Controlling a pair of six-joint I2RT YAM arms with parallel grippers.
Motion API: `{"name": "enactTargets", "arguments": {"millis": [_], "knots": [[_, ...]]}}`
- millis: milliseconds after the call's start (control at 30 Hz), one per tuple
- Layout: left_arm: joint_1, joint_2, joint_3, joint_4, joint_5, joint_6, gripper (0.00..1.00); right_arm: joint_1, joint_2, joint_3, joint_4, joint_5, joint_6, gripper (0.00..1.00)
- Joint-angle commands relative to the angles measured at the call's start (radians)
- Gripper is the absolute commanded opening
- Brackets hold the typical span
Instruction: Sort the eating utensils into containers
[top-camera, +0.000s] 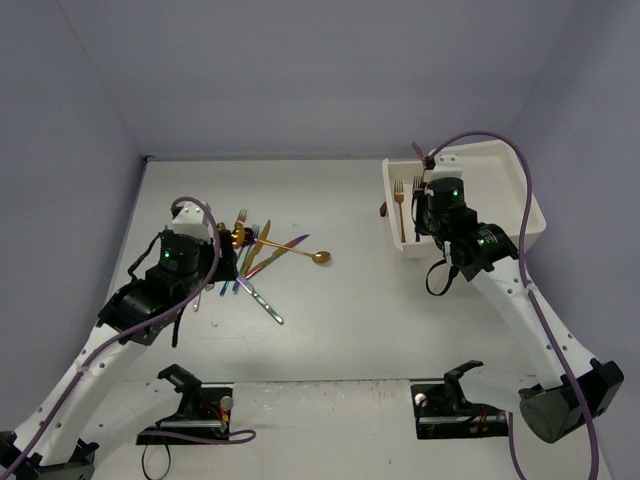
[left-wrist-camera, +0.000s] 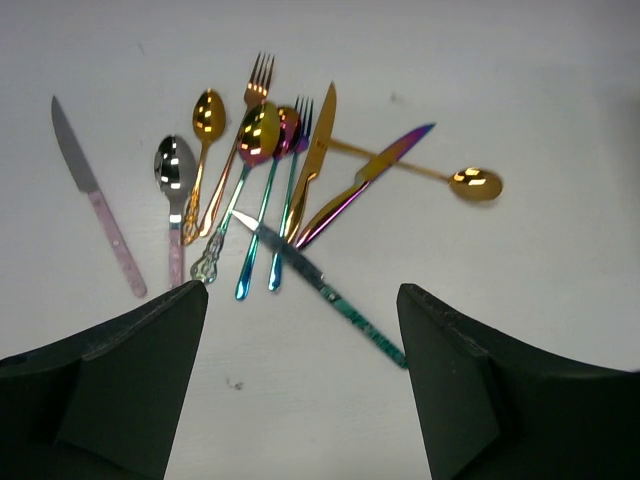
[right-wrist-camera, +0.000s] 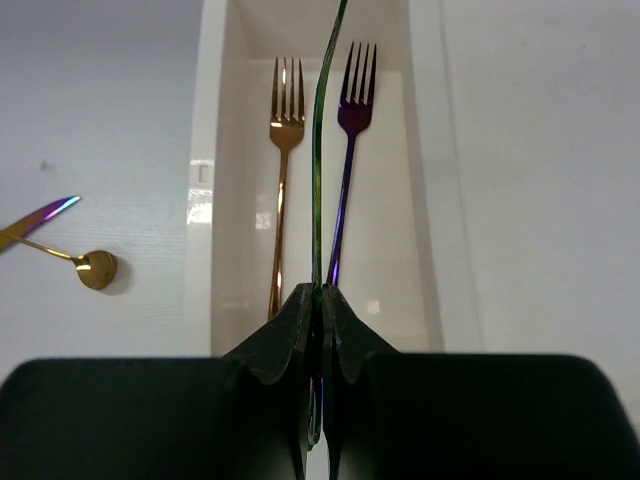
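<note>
A slim iridescent green metal utensil (right-wrist-camera: 318, 150), seen edge-on, is pinched in the tight-closed right claw (right-wrist-camera: 320, 300) above the cream-white plastic drawer (right-wrist-camera: 222, 200), where a gold fork (right-wrist-camera: 283, 180) and a purple fork (right-wrist-camera: 345, 180) lie side by side. The left claw (left-wrist-camera: 302, 292) gapes wide and empty over the fanned heap of coloured metal cutlery (left-wrist-camera: 260, 135). Bare white table (left-wrist-camera: 550, 300) lies all round the heap.

On white table (left-wrist-camera: 520, 60): five slim metal spoons (left-wrist-camera: 208, 115), four metal knives (left-wrist-camera: 320, 135), two forks (left-wrist-camera: 258, 78). Inside cream-white rectangular plastic drawer (right-wrist-camera: 220, 100): one gold fork (right-wrist-camera: 285, 130), one purple fork (right-wrist-camera: 355, 95). Also one thin green-iridescent utensil (right-wrist-camera: 318, 150), kind unclear.
</note>
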Motion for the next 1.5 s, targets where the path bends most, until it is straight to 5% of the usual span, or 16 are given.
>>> {"name": "enactTargets", "arguments": {"millis": [0, 400, 533, 767, 967, 1467], "knots": [[0.003, -0.016, -0.031, 0.017, 0.006, 0.017, 0.74, -0.030, 0.017, -0.023, 0.028, -0.024, -0.007, 0.01], [0.004, 0.121, -0.004, 0.031, 0.031, 0.055, 0.74, -0.036, 0.066, 0.014, 0.029, -0.057, -0.018, 0.45], [0.010, 0.217, 0.012, 0.065, 0.055, 0.085, 0.74, -0.037, 0.039, 0.043, 0.028, -0.097, -0.018, 0.52], [0.168, 0.458, 0.085, 0.146, 0.248, 0.155, 0.59, -0.035, -0.061, 0.056, 0.029, -0.180, -0.029, 0.55], [0.216, 0.713, 0.231, 0.126, 0.269, 0.240, 0.37, -0.035, -0.137, 0.037, 0.029, -0.230, -0.025, 0.56], [0.248, 1.037, 0.382, 0.097, 0.266, 0.272, 0.27, -0.034, -0.204, -0.035, 0.029, -0.268, -0.041, 0.58]]}}
